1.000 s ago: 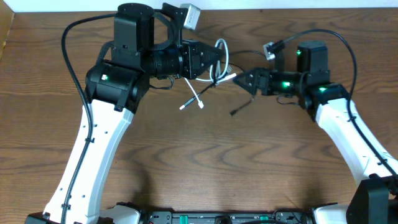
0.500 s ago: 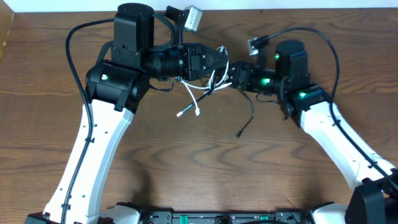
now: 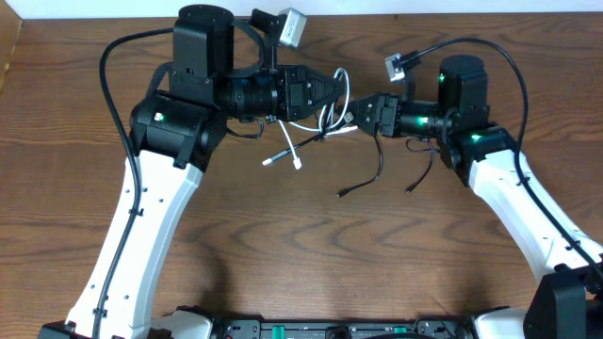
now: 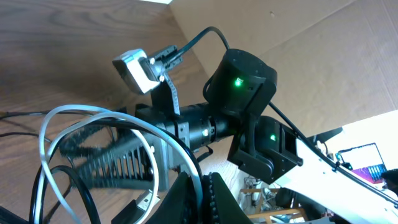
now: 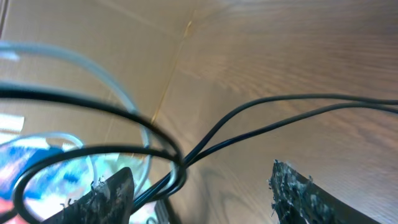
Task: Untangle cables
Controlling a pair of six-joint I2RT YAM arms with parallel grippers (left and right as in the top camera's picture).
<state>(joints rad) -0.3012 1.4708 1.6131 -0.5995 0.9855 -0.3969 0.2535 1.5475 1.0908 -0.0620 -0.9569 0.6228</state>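
Two black cables [image 3: 381, 165] have drawn out rightward from your left gripper [image 3: 342, 93], whose jaws pinch the white cable [image 4: 42, 142]. Your right gripper [image 3: 358, 113], jaws apart around them, is still close to the tangle.

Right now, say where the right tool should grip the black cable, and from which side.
Grip the black cable where its two strands run together, clear of the white cable loop. Come from the right tool's side: that stretch lies between its open fingers.
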